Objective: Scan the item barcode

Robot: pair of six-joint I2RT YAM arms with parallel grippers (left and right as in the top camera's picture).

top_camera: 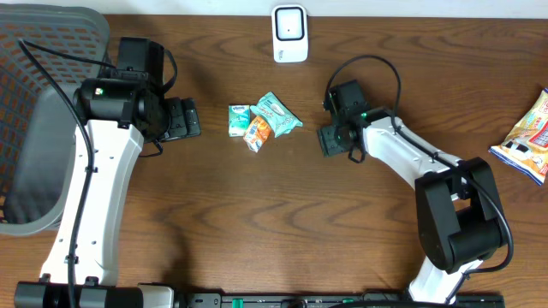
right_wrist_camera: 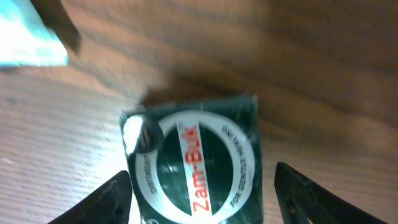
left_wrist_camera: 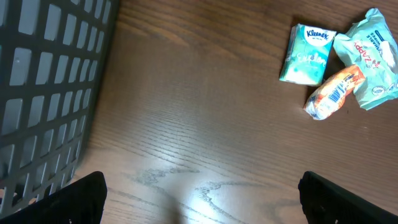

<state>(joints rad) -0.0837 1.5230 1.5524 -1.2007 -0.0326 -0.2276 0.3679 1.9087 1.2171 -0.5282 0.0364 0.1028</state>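
Basket [top_camera: 43, 51] far left; left gripper [top_camera: 184, 118] spread wide, idle; packets [top_camera: 261, 120] mid-table; right gripper [top_camera: 332, 139] jaws apart astride Zam-Buk pack [right_wrist_camera: 193, 168] lying on table, so grasp step; next likely close, lift, show barcode to scanner [top_camera: 290, 34].

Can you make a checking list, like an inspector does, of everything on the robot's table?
Surface: brown wooden table.
Job's things: white scanner at the far edge; green Zam-Buk pack lying between the right gripper's fingers.
Clutter: Kleenex pack, orange packet and teal packet bunched mid-table; snack bag at the right edge.
Grippers: left gripper open, nothing in it; right gripper open, a finger on each side of the Zam-Buk pack.
Cables: black cables run along both arms, none lying over the packets.
Surroundings: grey mesh basket at the left.
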